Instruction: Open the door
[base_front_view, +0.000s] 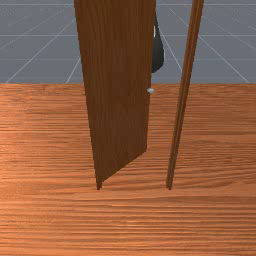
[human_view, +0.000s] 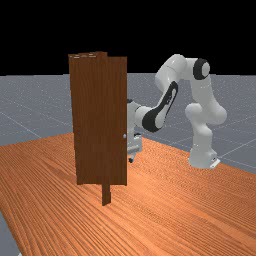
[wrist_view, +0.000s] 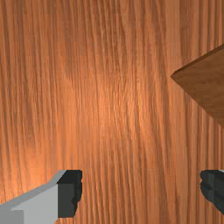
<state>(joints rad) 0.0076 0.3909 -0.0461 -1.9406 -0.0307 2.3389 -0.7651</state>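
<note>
Front view: set close, facing the arm (human_view: 202, 142) across the tabletop (base_front_view: 60, 215), tilted down; door (base_front_view: 117, 90) cut by frame top. Far view: farther back, side-on to arm, horizon in upper half; shares door and tabletop with front. Wrist view: low, looking down past claw (human_view: 131, 159).

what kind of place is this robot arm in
Most likely a simulated test scene rather than a real room: a wooden door stands ajar beside a bare post on a wooden table, and a plain grid floor stretches away under a black backdrop.
</note>
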